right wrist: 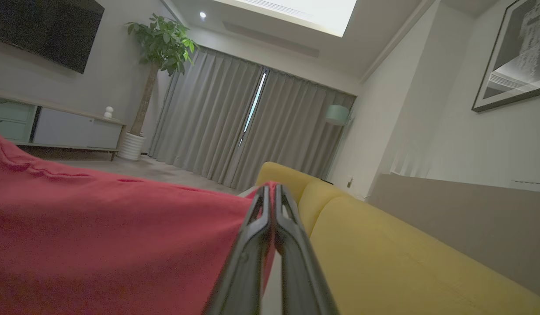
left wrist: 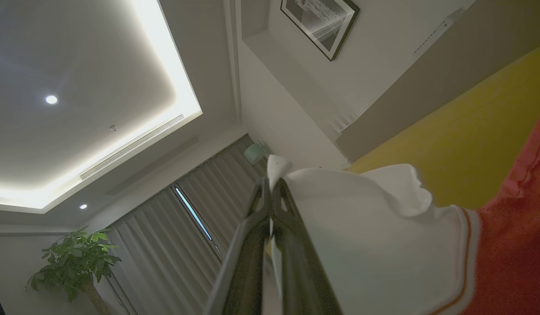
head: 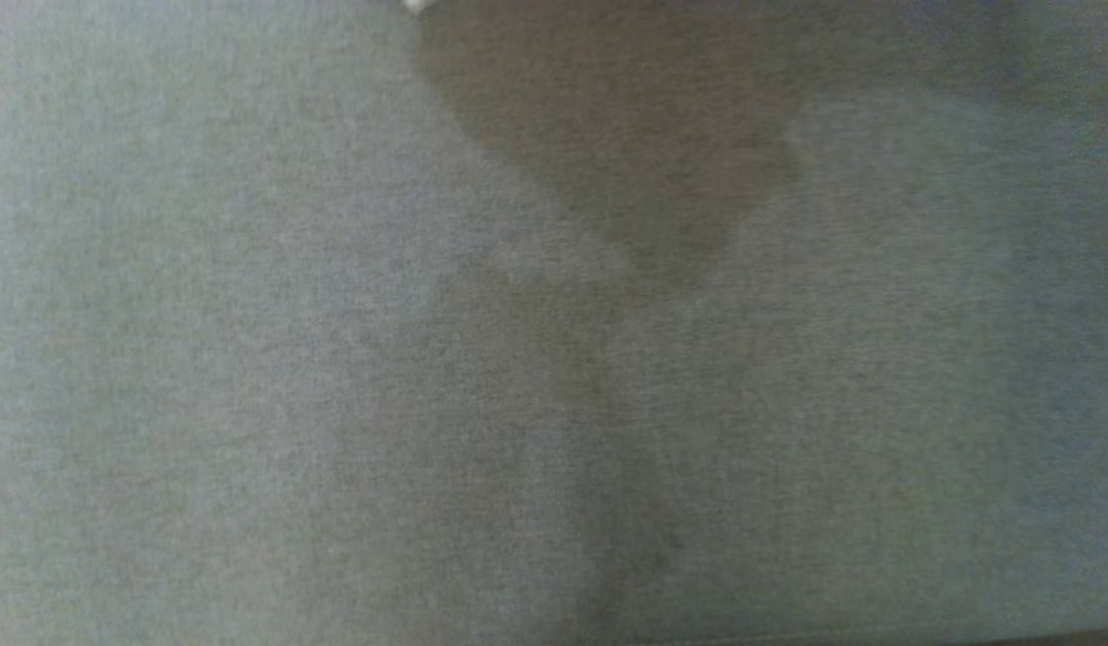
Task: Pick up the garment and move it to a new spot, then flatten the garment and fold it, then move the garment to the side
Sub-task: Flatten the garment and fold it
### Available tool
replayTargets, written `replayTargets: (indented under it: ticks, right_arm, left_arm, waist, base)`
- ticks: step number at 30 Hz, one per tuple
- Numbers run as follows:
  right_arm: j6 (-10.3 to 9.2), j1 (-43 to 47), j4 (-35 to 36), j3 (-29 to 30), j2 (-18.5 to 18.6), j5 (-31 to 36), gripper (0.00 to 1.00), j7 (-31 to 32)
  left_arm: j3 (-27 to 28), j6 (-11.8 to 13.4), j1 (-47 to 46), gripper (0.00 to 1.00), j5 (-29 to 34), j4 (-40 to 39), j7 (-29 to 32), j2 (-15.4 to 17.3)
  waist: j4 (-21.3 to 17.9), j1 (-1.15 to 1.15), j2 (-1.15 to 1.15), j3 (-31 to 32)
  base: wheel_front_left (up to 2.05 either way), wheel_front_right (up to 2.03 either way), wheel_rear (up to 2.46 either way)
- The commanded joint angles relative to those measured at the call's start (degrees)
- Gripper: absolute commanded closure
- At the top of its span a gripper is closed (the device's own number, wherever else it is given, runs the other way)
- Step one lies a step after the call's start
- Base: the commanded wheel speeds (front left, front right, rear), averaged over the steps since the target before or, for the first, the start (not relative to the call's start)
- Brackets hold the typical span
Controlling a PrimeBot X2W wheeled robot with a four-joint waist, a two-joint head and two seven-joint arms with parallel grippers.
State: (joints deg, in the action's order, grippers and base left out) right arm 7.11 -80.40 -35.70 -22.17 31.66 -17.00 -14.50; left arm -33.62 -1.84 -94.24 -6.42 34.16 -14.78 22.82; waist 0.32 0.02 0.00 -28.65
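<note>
The garment is red with a white part edged in an orange stripe. In the left wrist view my left gripper [left wrist: 270, 184] is shut on a corner of the white cloth [left wrist: 374, 236], and the red body [left wrist: 514, 236] hangs to the right. In the right wrist view my right gripper [right wrist: 272, 189] is shut on an edge of the red cloth [right wrist: 112, 236], which spreads to the left of the fingers. Both grippers point upward, towards the room. The head view has a blurred grey woven surface [head: 554, 359] close to the camera; I cannot tell whether it is the garment.
A yellow sofa [right wrist: 383, 249] runs along a grey wall ledge [right wrist: 462, 210] behind the garment. Curtains [right wrist: 235, 127], a potted plant [right wrist: 160, 39], a low cabinet [right wrist: 68, 129] and a wall screen [right wrist: 42, 30] stand further off. A framed picture [left wrist: 320, 24] hangs on the wall.
</note>
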Motion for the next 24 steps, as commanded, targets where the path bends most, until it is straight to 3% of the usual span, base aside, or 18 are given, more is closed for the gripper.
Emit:
replayTargets:
  ticks: [1, 8, 19, 24]
  right_arm:
    - [0.37, -0.9, 0.6, 0.3, 0.5, -0.3, 1.0, -0.4]
    - [0.37, 9.1, 0.8, 4.3, -0.5, -1.9, 1.0, -0.5]
    - [0.37, 36.7, 6.3, 11.5, -4.6, -3.7, 1.0, -0.5]
    - [0.37, 49.0, 9.3, 12.6, -6.4, -5.0, 1.0, -0.5]
  left_arm:
    - [1.4, 0.1, -0.7, 1.0, 0.0, -3.0, -0.2, 2.5]
    - [0.4, -0.2, 16.4, 1.0, -1.3, -12.4, -0.2, 6.6]
    - [2.1, 3.6, 48.5, 1.0, -7.1, -27.3, -0.2, 13.6]
    - [1.3, 7.1, 64.6, 1.0, -9.6, -32.3, -0.2, 16.4]
  waist:
    - [1.5, -0.02, 0.0, -2.7]
    - [1.6, -0.02, 0.0, -1.9]
    - [-0.6, -0.02, 0.0, 11.4]
    - [-1.5, -0.02, 0.0, 16.8]
  base:
    - [0.0, 0.0, 0.0]
    - [0.0, 0.0, 0.0]
    - [0.0, 0.0, 0.0]
    - [0.0, 0.0, 0.0]
